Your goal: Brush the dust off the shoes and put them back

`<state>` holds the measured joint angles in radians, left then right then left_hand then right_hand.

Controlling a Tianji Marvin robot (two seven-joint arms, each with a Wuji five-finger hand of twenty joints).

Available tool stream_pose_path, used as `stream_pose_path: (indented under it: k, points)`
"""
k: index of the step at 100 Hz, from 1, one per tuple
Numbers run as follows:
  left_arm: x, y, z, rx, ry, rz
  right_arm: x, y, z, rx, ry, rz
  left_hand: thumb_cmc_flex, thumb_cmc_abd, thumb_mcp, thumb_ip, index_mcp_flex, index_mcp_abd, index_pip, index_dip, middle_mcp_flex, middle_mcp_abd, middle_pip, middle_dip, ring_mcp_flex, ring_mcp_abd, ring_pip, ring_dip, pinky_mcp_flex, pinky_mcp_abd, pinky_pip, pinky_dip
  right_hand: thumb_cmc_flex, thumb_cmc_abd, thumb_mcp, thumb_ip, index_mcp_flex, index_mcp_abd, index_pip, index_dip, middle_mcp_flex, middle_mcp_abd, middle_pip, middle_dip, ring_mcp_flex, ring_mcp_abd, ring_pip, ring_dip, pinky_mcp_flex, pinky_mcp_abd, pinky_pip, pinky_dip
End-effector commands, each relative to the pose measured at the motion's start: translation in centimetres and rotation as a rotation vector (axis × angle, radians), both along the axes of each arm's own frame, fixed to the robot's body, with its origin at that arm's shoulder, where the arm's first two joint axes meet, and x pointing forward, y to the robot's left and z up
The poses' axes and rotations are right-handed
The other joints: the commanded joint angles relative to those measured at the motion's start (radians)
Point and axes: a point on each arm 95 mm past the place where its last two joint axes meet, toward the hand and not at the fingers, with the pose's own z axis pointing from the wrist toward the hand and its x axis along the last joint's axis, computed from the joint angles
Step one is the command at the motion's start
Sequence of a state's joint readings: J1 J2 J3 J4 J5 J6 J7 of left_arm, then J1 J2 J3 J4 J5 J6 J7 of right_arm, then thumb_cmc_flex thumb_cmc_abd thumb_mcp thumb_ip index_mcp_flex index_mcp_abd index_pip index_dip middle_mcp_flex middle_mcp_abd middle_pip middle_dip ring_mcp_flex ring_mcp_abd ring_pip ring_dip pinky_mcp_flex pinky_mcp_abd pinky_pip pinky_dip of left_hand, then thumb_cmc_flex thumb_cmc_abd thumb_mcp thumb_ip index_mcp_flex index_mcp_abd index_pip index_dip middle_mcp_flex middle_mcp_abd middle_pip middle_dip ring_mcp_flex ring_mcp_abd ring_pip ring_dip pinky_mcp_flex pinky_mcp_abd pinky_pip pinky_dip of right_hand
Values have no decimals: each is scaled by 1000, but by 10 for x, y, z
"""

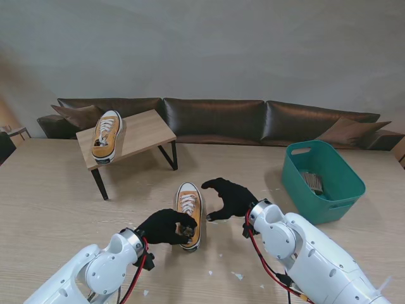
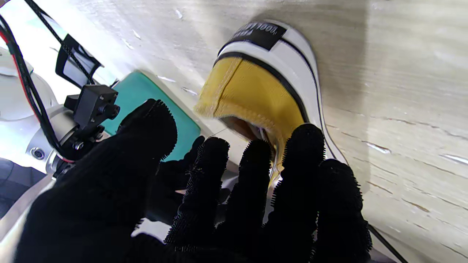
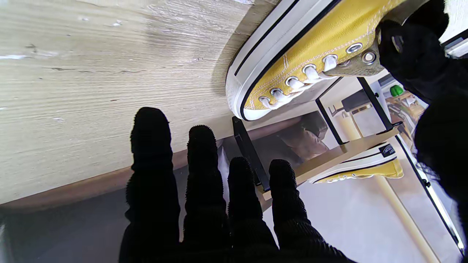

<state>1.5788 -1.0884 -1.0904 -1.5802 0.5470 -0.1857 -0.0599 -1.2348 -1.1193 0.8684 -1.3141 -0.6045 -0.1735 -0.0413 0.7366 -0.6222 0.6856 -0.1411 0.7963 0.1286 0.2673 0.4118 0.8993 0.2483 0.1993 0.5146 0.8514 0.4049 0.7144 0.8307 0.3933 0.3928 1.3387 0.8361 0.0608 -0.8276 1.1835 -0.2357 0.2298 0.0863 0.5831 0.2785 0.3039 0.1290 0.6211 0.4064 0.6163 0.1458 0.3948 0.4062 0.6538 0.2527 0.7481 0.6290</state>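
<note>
A yellow canvas shoe [image 1: 189, 206] with white laces and a white sole lies on the table in front of me, toe pointing away. My left hand [image 1: 166, 226], in a black bristly glove, is half open over its heel; its fingers [image 2: 252, 182] are above the heel opening of the shoe [image 2: 256, 91]. My right hand [image 1: 229, 196] hovers open just right of the shoe, fingers spread, holding nothing. In the right wrist view its fingers [image 3: 204, 175] stand apart from the shoe's toe [image 3: 310, 47]. A second yellow shoe [image 1: 106, 135] rests on a small wooden stand [image 1: 149, 130] at the far left.
A teal basket [image 1: 324, 183] stands at the right with a brush-like thing [image 1: 312, 182] inside. Small white scraps [image 1: 237, 275] lie on the table near me. A dark brown sofa [image 1: 215, 119] runs along the far edge.
</note>
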Motion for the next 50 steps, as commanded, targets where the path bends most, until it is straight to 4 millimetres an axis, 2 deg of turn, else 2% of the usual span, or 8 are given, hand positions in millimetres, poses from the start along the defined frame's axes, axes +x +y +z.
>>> stream_pose_path:
  k: [1,14,24,35,50]
  points:
    - [-1,0,5,-11,-3,-4,-4,4,-2,6,14,5,-32,44,-45,30,-10,-33,-16,-8,-31,0,-23,-29,-57,39,-77,-47,-50,14,-54,1,11,33,-33,3,21,-23,6,-13,26,-29,-15,-15,22,7,11,8,-446,-5,29,-12]
    - [-2,6,14,-36,-31,25,-8,6,-1,12,20,0,-32,98,-100,38,-12,-27,-23,-10,-39,-7,-35,-67,-118,48,-227,-153,-107,27,-184,-46,36,96,-94,13,57,-49,14,-15,80,-29,-15,-9,50,18,24,20,-430,1,50,-9]
    - [-2,15,20,-59,-68,66,-17,11,0,38,25,-24,-26,116,-122,45,-12,-13,-27,-10,-45,0,-38,-81,-164,46,-287,-200,-152,28,-265,-78,89,134,-156,30,108,-79,20,-6,149,-30,-15,1,89,28,51,39,-410,13,83,3]
    - [-4,28,23,-84,-93,117,-29,18,2,49,15,-42,-14,125,-137,48,-16,-1,-32,-9,-63,6,-48,-95,-229,37,-367,-257,-215,24,-400,-129,124,137,-188,50,189,-114,28,17,229,-33,7,37,149,32,116,79,-373,23,140,26]
    - [-11,47,23,-88,-125,179,-48,28,7,16,6,-25,-6,130,-150,51,-22,0,-38,-10,-85,2,-57,-109,-266,30,-412,-291,-246,21,-493,-150,137,133,-203,61,260,-150,20,62,283,-45,42,96,198,29,199,129,-347,23,204,45]
